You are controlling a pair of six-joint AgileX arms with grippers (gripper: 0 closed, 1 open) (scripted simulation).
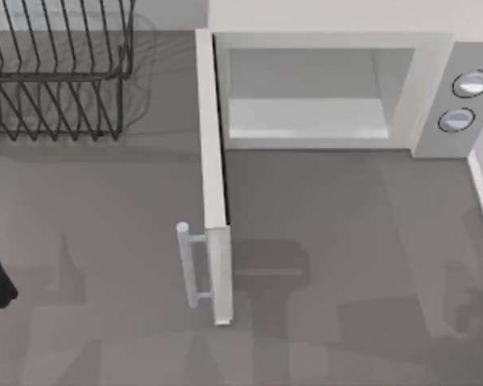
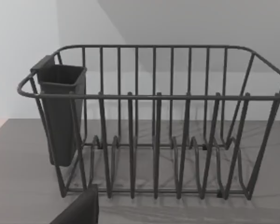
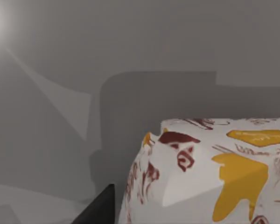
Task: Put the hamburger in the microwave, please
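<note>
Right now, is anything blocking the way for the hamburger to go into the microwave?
Nothing visible does. The microwave door is swung wide open and its cavity looks bare. The hamburger sits close under the right wrist camera, on the grey table.

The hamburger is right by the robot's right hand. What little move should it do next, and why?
Probably lower the right arm's gripper onto the hamburger and close on it. The right wrist view has it very close, while the microwave stands with its door swung open and its cavity bare.

Matt white microwave [image 1: 322,88], dark, seemingly metal wire rack [image 2: 154,126].
</note>
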